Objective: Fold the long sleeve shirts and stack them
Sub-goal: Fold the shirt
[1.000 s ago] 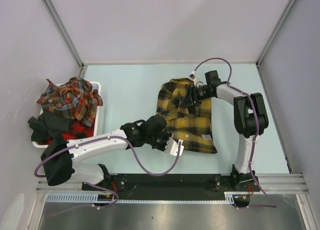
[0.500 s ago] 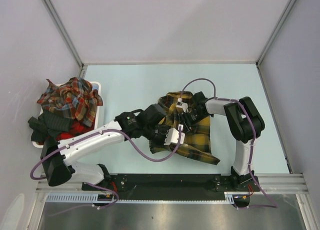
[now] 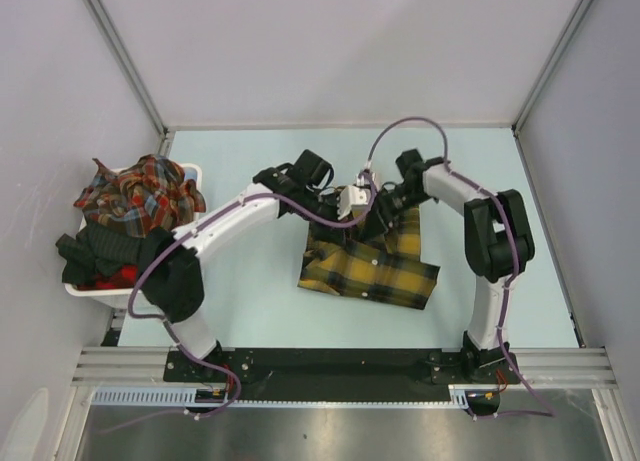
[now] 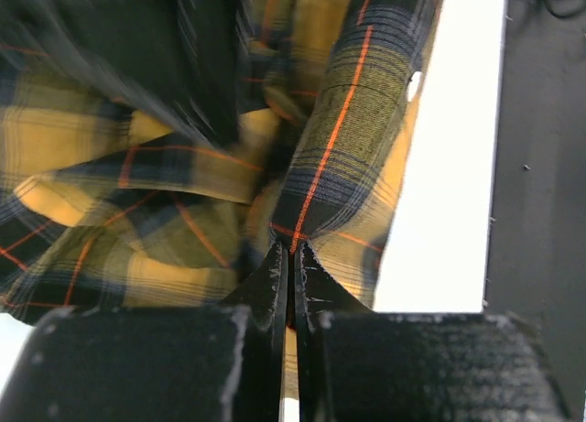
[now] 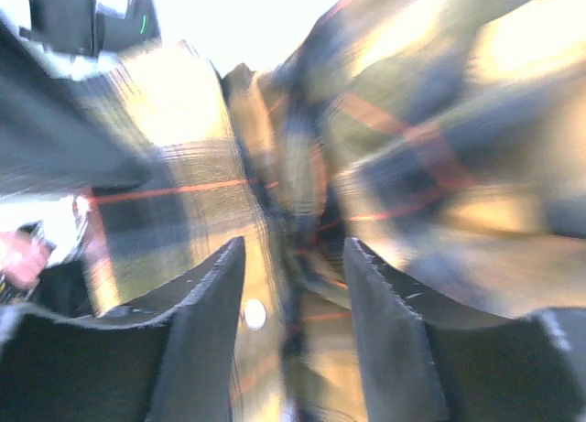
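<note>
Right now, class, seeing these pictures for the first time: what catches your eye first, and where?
The mustard-yellow plaid shirt lies in the middle of the table, its near end folded up where the left fingers pinch it shut. At the left edge, a white basket is heaped with red plaid shirts.

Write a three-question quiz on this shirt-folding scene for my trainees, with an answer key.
1. True or false: the left fingers are pinched shut on the yellow plaid shirt.
2. Where does the white basket stand on the table? A) left side B) right side C) far middle
3. Fill in: the plaid shirt topping the basket heap is ___-toned.
Key: 1 true; 2 A; 3 red.
</note>
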`<state>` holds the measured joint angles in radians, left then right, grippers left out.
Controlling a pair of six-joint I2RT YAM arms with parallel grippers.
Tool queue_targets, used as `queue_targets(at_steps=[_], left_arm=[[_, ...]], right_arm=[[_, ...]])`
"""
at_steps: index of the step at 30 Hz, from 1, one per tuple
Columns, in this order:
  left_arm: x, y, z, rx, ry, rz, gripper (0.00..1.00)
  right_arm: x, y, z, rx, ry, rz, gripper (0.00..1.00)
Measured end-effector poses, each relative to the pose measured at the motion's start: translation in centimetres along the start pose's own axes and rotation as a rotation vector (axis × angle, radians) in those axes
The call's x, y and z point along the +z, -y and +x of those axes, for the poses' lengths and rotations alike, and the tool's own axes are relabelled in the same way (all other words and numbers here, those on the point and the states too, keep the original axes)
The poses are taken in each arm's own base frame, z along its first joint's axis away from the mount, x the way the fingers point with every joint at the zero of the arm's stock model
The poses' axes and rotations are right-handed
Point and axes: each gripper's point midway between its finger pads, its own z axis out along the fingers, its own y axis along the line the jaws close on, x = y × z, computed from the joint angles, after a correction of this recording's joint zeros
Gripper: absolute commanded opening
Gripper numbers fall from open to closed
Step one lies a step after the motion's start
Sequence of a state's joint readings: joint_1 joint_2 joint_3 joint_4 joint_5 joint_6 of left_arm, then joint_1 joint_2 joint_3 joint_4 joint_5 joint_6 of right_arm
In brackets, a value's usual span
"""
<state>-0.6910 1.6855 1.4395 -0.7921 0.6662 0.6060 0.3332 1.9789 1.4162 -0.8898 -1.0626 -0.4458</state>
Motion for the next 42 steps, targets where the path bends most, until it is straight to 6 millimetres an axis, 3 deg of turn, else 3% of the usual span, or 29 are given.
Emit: queue_targets(at_steps=[4, 7, 8, 10, 14, 20, 23, 26, 34, 37, 42], left_arm=[[0.7, -3.6, 0.8, -0.074, 0.006, 0.006, 0.06], [1.4, -6.6, 1.1, -0.123, 0.028, 0.016, 0.26], [1.8, -7.4, 1.5, -0.142, 0.031, 0.023, 0.36], [2.3, -9.1, 2.7, -0.200, 0.039, 0.037, 0.46], [2.5, -11.7, 6.0, -0.372, 0.058, 0.065, 0.56], [-1.2, -13.9, 7.9, -0.582, 0.159, 0.046, 0.69], [-2.6, -13.0, 8.6, -0.643, 0.184, 0.042, 0.71], [-2.4, -11.6, 8.8, -0.679, 0.175, 0.049, 0.71], [-1.4, -10.9, 9.7, -0.705, 0.155, 0.024, 0.72], [-1.6, -10.6, 9.3, -0.699, 0.174, 0.032, 0.73], [-2.2, -10.1, 8.4, -0.680, 0.206, 0.036, 0.74]], right_arm=[[-5.8, 2.9, -4.9, -0.038, 0.142, 0.090, 0.72], [-10.1, 5.8, -6.6, -0.013, 0.219, 0.147, 0.82], [-11.4, 6.8, -6.5, 0.005, 0.238, 0.163, 0.84], [-13.2, 8.0, -5.7, 0.054, 0.260, 0.184, 0.88], [-15.6, 8.7, -2.8, 0.155, 0.283, 0.199, 0.95], [-15.2, 6.1, 1.6, 0.234, 0.267, 0.189, 0.97], [-14.3, 4.4, 3.8, 0.228, 0.243, 0.210, 0.95], [-13.7, 4.1, 4.6, 0.209, 0.224, 0.224, 0.95], [-12.2, 5.1, 6.9, 0.154, 0.147, 0.300, 0.91], [-12.0, 5.3, 7.1, 0.130, 0.134, 0.307, 0.83], [-12.0, 5.2, 7.2, 0.093, 0.131, 0.318, 0.57]])
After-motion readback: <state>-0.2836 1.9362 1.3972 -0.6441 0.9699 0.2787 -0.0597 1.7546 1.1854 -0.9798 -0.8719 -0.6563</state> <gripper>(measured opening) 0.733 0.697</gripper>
